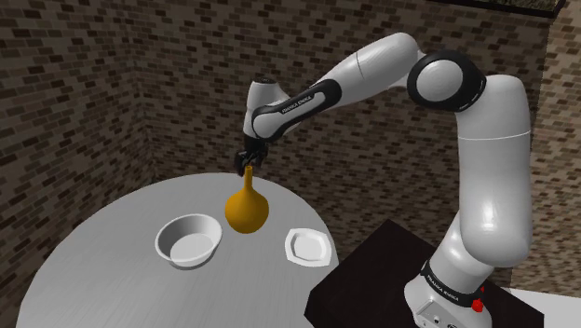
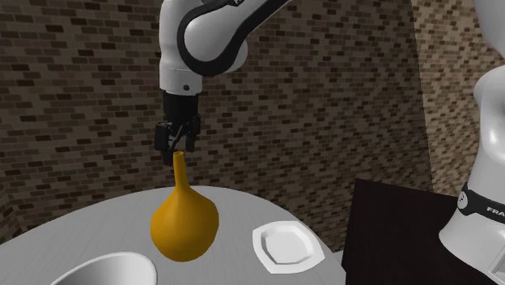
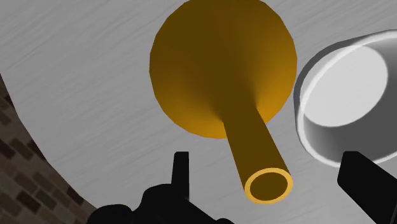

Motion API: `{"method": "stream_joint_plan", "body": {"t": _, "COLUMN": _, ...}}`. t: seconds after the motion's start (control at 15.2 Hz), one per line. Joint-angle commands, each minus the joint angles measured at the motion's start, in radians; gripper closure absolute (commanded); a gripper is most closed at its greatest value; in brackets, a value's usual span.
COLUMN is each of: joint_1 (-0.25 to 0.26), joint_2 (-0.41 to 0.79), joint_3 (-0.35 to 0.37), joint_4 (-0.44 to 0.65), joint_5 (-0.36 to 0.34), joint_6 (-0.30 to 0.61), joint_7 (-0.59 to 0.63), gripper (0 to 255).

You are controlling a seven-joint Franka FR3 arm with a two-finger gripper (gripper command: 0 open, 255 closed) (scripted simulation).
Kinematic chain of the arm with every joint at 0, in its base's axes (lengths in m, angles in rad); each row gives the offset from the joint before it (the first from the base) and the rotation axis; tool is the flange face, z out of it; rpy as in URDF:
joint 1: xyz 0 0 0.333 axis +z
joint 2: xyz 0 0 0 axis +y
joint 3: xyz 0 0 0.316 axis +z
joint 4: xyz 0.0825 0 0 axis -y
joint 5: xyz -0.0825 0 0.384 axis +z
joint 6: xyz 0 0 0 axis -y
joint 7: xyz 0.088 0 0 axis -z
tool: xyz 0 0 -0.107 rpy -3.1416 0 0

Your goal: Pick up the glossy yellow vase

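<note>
Closest in the wrist view: two black fingers [image 3: 181, 172], spread wide. We log the gripper [image 3: 270, 162] as holding nothing. The neck of the vase [image 3: 222, 63] rises between the fingers and touches neither.

Vase: amber-yellow, round body, narrow neck, upright on the round grey table [image 1: 102, 270].

In the shoulder view the gripper [image 1: 247, 160] points straight down at the top of the neck. We read the same in the second exterior view: gripper [image 2: 176, 146] at the neck's mouth, vase [image 2: 184, 227] standing below it.

A white bowl [image 1: 168, 244] sits just beside the vase [image 1: 247, 212], on the shoulder view's left. A small white plate [image 1: 308, 247] lies apart from the vase on that view's right, toward the dark stand [image 1: 372, 280]. Brick walls [image 1: 112, 84] stand behind.
</note>
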Motion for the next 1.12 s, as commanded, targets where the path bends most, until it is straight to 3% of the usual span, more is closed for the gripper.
{"method": "stream_joint_plan", "body": {"t": 0.0, "joint_1": 0.0, "joint_2": 0.015, "joint_3": -0.002, "joint_4": -0.009, "joint_5": -0.004, "joint_6": 0.024, "joint_7": 0.002, "gripper": 0}}
{"method": "stream_joint_plan", "body": {"t": 0.13, "joint_1": 0.001, "joint_2": 0.019, "joint_3": -0.003, "joint_4": -0.011, "joint_5": -0.005, "joint_6": 0.03, "joint_7": 0.002, "gripper": 0}}
{"method": "stream_joint_plan", "body": {"t": 0.2, "joint_1": 0.001, "joint_2": 0.021, "joint_3": -0.003, "joint_4": -0.007, "joint_5": -0.005, "joint_6": 0.028, "joint_7": 0.003, "gripper": 255}}
{"method": "stream_joint_plan", "body": {"t": 0.79, "joint_1": 0.001, "joint_2": 0.019, "joint_3": -0.003, "joint_4": -0.011, "joint_5": -0.005, "joint_6": 0.03, "joint_7": 0.002, "gripper": 255}}
{"method": "stream_joint_plan", "body": {"t": 1.06, "joint_1": -0.002, "joint_2": -0.011, "joint_3": 0.001, "joint_4": 0.001, "joint_5": 0.003, "joint_6": -0.012, "joint_7": -0.003, "gripper": 255}}
